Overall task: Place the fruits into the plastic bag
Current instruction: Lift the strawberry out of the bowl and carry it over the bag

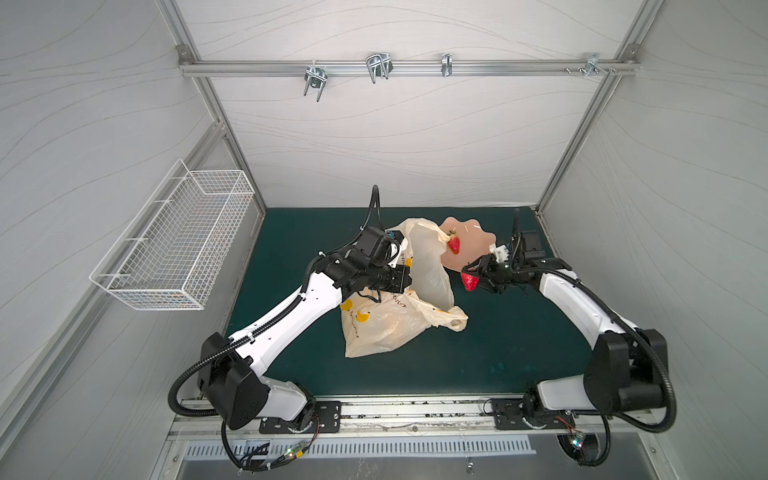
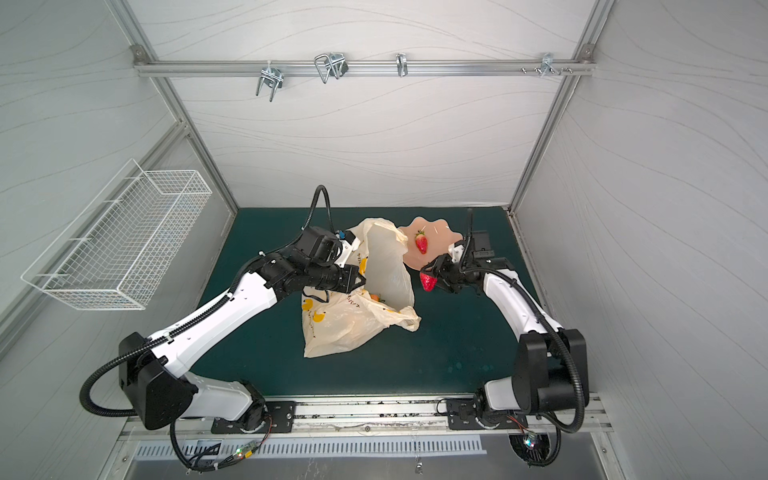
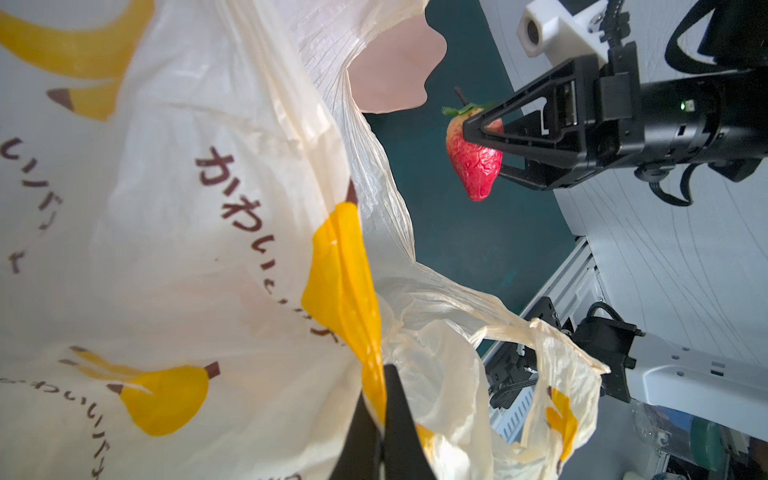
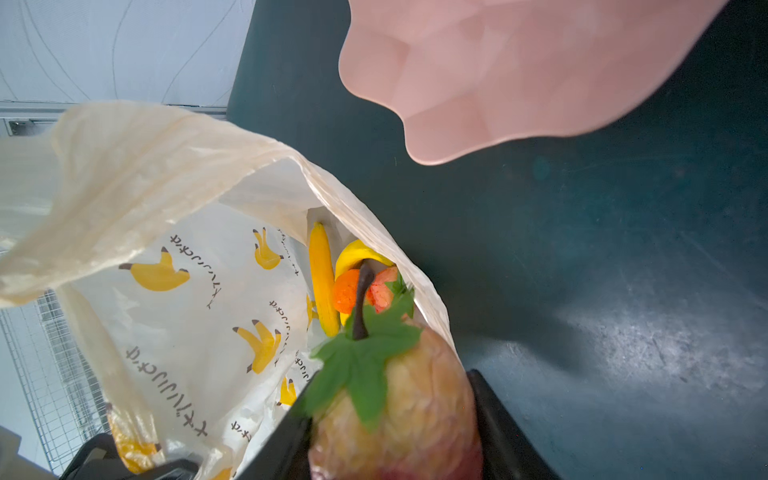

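Both top views: high overhead, near-identical, whole mat (image 1: 478, 353). L wrist cam faces 3 o'clock, R wrist 9, both close; share bag (image 3: 187, 249), dish (image 4: 519, 75).

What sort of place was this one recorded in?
Probably a purpose-built robot test cell, not a home: aluminium frame, white panel walls, left arm and right arm mounted on a front rail, green mat as worktop.

Strawberry (image 2: 428, 282) in right claw (image 2: 432, 277)
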You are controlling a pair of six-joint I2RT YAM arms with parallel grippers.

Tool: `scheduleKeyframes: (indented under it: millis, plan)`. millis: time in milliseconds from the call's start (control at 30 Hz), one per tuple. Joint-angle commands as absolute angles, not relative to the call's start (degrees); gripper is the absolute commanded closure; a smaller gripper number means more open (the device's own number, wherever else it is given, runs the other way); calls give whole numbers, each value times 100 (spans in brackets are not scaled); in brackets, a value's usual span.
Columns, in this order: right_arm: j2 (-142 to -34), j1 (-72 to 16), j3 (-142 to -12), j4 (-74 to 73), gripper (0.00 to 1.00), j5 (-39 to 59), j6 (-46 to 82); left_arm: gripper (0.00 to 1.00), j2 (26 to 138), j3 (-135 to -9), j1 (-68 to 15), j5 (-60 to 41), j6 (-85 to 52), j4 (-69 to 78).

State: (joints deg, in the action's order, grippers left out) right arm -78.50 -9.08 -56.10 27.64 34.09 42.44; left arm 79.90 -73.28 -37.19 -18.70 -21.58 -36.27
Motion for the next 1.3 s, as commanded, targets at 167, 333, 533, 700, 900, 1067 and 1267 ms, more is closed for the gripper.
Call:
scheduleKeyframes:
  millis: [167, 333, 533, 700, 900, 1067, 1267]
  plan:
    - [-7458, -865, -5163, 2203, 63, 3819, 4806, 100, 8045, -7589, -3726, -1978, -2074, -3366]
    - [-7436, -866, -5013, 1991, 63, 3918, 4951, 100, 8033, -7547, -3720, -1986, -2098, -3343]
    - [-7436, -870, -4975, 1880, 63, 4021, 5033, 100, 8049, -7559, -3725, -1995, -2116, -3314]
    - [-7479, -920, -4948, 1743, 63, 4085, 5080, 100, 8051, -7569, -3718, -1983, -2118, -3317]
    - [-7696, -1216, -4943, 1306, 63, 4126, 5387, 100, 8059, -7541, -3722, -1981, -2136, -3283]
    - [-7970, -1699, -5174, 1075, 63, 4038, 5580, 100, 8102, -7575, -3726, -1982, -2145, -3264]
    - [-8318, -2271, -5403, 907, 63, 3871, 5702, 100, 8148, -7628, -3724, -2004, -2145, -3261]
